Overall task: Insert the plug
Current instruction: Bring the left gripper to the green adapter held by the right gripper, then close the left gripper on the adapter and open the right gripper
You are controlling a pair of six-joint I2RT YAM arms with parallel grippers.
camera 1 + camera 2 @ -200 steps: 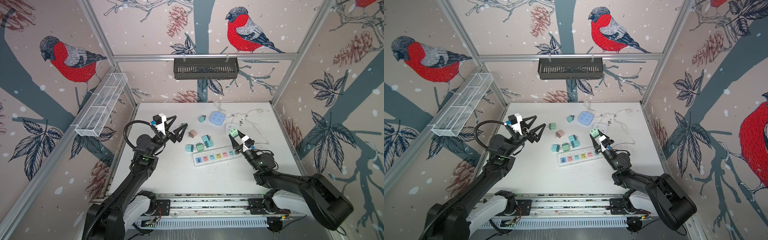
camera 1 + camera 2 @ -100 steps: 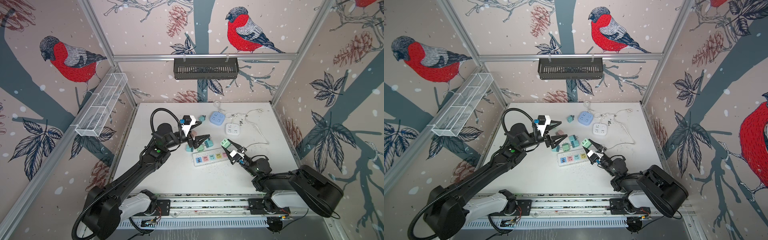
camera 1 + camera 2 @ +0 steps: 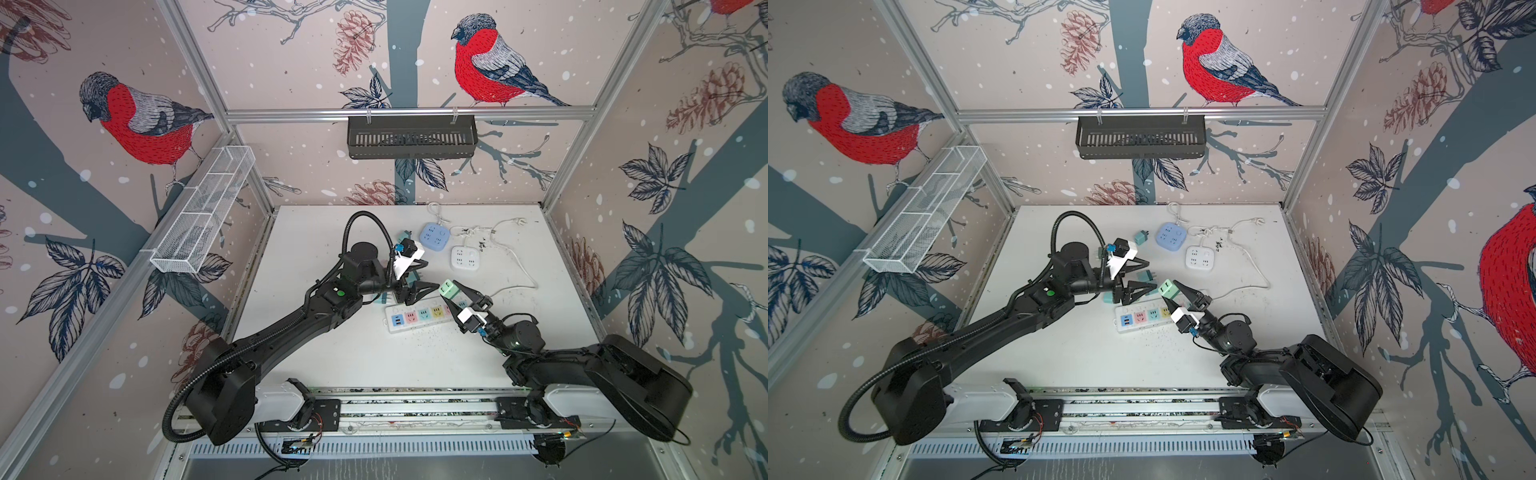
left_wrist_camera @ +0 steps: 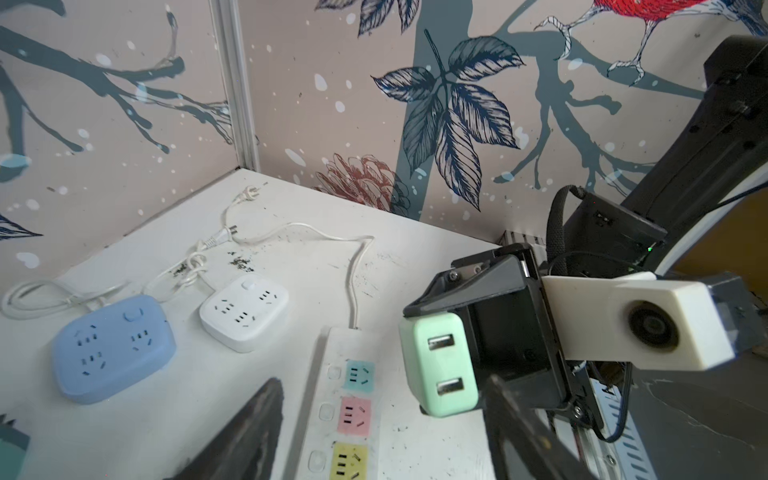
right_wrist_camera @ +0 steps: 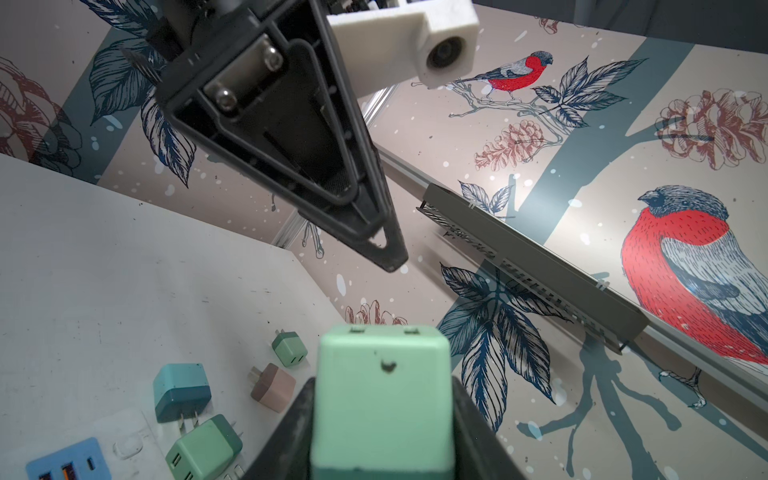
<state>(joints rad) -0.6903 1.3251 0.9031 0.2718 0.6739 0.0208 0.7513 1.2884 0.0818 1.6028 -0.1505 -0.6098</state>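
The right gripper [image 3: 456,296] is clamped on the mint-green cube-shaped plastic plug [image 3: 448,287]. It holds the plug clear of the white tabletop [image 3: 307,232], over the three-o'clock end of the white power strip with coloured sockets [image 3: 415,316]. The plug's USB face points toward nine o'clock, where the left gripper [image 3: 432,274] waits just beside it, jaws apart and empty. The prongs are hidden, probably facing the right palm. Presenting the plug this way likely sets up a handover, so the left can grasp it with the prongs free for insertion.

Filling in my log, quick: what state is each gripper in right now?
Left gripper: open, empty.
Right gripper: shut on the mint plug.
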